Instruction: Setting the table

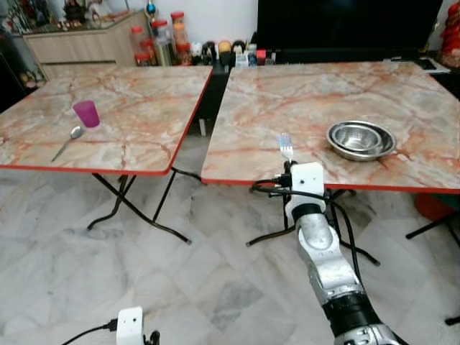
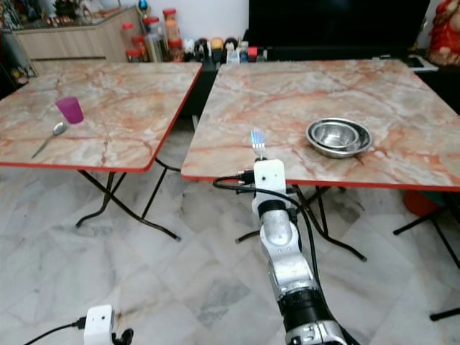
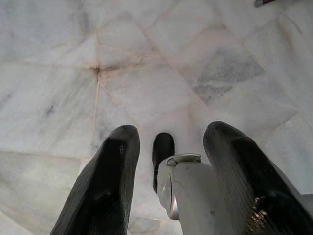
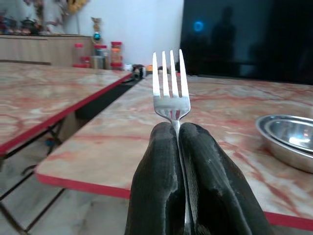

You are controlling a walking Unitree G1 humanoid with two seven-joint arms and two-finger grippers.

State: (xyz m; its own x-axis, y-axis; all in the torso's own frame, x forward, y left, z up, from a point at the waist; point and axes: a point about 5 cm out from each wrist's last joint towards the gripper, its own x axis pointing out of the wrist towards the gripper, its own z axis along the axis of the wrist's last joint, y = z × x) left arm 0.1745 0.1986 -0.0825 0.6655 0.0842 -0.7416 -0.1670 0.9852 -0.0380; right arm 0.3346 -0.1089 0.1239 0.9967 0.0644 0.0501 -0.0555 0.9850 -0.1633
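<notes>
My right gripper (image 4: 177, 129) is shut on a silver fork (image 4: 170, 85), tines up, held just above the near edge of the right marble table (image 1: 323, 100). The fork (image 1: 286, 146) stands left of two stacked steel bowls (image 1: 361, 139) on that table. On the left table (image 1: 136, 93) sit a purple cup (image 1: 87, 113) and a spoon (image 1: 67, 143) beside it. My left gripper (image 3: 171, 147) hangs low over the marble floor, its fingers (image 3: 110, 181) spread apart with nothing between them.
A gap with black folding legs (image 1: 144, 208) separates the two tables. Jars and bottles (image 1: 162, 39) line the back near a wooden cabinet (image 1: 79, 43). A dark screen (image 1: 345, 25) stands behind the right table. Marble floor (image 1: 108, 273) lies open in front.
</notes>
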